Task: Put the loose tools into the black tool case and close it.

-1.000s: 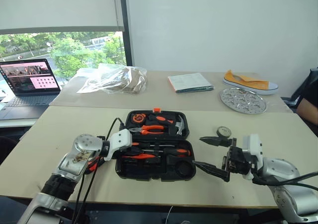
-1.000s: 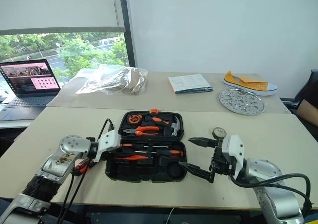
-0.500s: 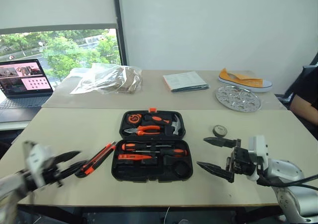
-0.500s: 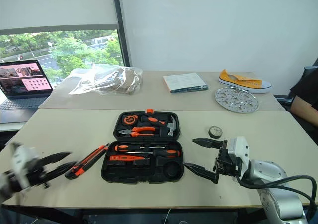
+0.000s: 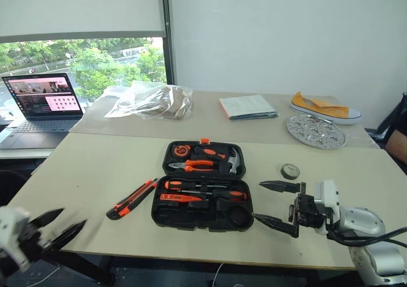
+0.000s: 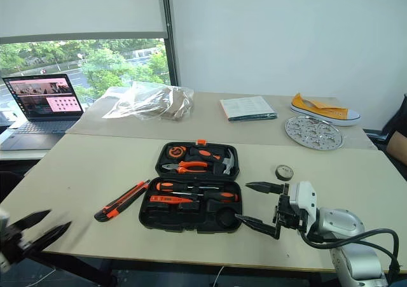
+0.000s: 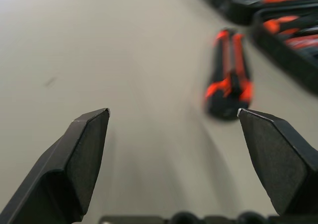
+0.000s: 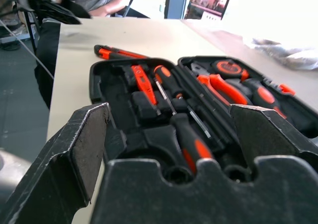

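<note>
The black tool case (image 5: 202, 186) lies open mid-table. Two orange-and-black screwdrivers (image 8: 186, 137) and a small orange tester screwdriver (image 8: 144, 85) rest in its near half. An orange-and-black utility knife (image 5: 131, 198) lies on the table just left of the case. A small dark tape roll (image 5: 290, 170) sits to the case's right. My left gripper (image 5: 54, 226) hangs open and empty off the table's near left corner, pointing toward the knife (image 7: 228, 75). At the case's right side, my right gripper (image 5: 276, 204) is open and empty, its fingers (image 8: 74, 149) facing the case.
Pliers (image 5: 196, 165), a hammer (image 5: 230, 161) and a tape measure sit in the case's far half. Left of the far table is a laptop, and on the far table are a plastic bag (image 5: 149, 100), a booklet (image 5: 248, 106), a metal disc (image 5: 315, 130) and a shoe (image 5: 325, 107).
My left gripper pulled back from the case's left edge to the near left corner and opened. The utility knife now lies uncovered beside the case. The right gripper stayed put.
</note>
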You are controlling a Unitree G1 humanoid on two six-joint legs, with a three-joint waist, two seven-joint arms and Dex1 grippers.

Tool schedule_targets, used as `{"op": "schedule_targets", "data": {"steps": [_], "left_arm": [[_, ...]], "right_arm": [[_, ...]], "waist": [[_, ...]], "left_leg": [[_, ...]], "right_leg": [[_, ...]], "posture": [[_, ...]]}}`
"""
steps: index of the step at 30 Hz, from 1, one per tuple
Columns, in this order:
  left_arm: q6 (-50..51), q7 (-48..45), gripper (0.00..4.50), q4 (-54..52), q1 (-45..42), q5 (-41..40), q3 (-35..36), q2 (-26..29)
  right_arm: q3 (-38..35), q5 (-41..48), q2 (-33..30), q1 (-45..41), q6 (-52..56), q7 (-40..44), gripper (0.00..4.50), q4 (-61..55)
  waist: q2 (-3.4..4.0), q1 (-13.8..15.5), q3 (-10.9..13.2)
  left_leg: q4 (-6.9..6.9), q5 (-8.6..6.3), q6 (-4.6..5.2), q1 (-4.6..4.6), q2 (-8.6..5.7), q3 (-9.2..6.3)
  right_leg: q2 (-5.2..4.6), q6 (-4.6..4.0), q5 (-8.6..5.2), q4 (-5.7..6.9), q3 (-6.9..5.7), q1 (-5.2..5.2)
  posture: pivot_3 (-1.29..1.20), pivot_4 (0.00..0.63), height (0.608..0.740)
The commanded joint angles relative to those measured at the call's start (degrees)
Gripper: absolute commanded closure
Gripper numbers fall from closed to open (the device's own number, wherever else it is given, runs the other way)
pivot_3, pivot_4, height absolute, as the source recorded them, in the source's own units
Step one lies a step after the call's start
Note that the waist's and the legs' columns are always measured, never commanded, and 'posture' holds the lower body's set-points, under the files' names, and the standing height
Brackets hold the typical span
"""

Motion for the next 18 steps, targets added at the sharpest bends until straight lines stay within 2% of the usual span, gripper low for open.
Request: {"op": "schedule_targets", "data": {"steps": [1,4,8,9,10,15,18], "left_arm": [[4.8,4.2,0.04,-2.8,-5.0,3.9,-7.2,3.0],[7.8,6.8,0.04,-0.7,-10.2,8.5,-14.5,4.1],[12.4,7.0,0.04,0.5,-13.1,10.5,-20.0,5.1],[12.7,6.7,0.58,0.5,-13.3,10.9,-20.9,5.5],[12.6,6.8,0.76,0.9,-13.4,11.6,-21.4,5.6],[8.9,7.0,2.65,3.8,-13.9,11.3,-18.4,4.3],[0.5,1.8,2.74,7.1,-13.6,9.0,-13.5,4.1]], "right_arm": [[0.0,1.7,0.7,-1.1,0.5,-0.9,0.00,-2.7],[0.9,1.5,1.3,-1.5,0.9,-1.4,0.00,-3.2],[1.5,1.6,1.4,-1.8,1.5,-2.0,0.00,-3.8],[1.5,1.6,1.3,-1.9,1.6,-2.1,0.00,-4.0],[1.5,1.7,1.3,-1.9,1.9,-2.2,0.00,-4.1],[0.8,1.9,0.7,-1.5,2.4,-2.5,0.00,-4.8],[0.5,2.0,0.4,-1.0,2.5,-2.6,0.00,-5.0]], "waist": [[0.02,-0.2,0.0],[0.04,-0.7,0.0],[0.04,-1.1,0.0],[0.04,-1.0,0.0],[0.07,-0.9,0.0],[0.14,-0.9,0.0],[0.14,-1.1,0.0]], "left_leg": [[-0.11,0.04,-0.07,0.02,-0.02,0.02],[-0.24,0.14,-0.21,0.10,-0.03,0.07],[-0.34,0.15,-0.23,0.10,-0.02,0.11],[-0.34,0.15,-0.23,0.09,-0.02,0.13],[-0.34,0.15,-0.24,0.10,-0.02,0.12],[-0.34,0.15,-0.23,0.16,-0.03,0.16],[-0.34,0.16,-0.25,0.16,0.01,0.17]], "right_leg": [[0.03,-0.01,0.00,-0.01,-0.01,-0.02],[0.12,-0.05,-0.01,0.01,0.05,-0.04],[0.18,-0.07,-0.01,-0.02,0.04,-0.09],[0.18,-0.08,-0.02,-0.02,0.04,-0.12],[0.16,-0.09,-0.04,-0.02,0.01,-0.10],[0.10,-0.08,-0.04,0.01,0.07,-0.09],[0.11,-0.09,-0.05,0.03,0.07,-0.10]], "posture": [[0.00,0.150,0.740],[0.00,0.150,0.740],[0.00,0.150,0.740],[0.00,0.150,0.740],[0.00,0.150,0.740],[0.00,0.150,0.740],[0.00,0.150,0.740]]}}
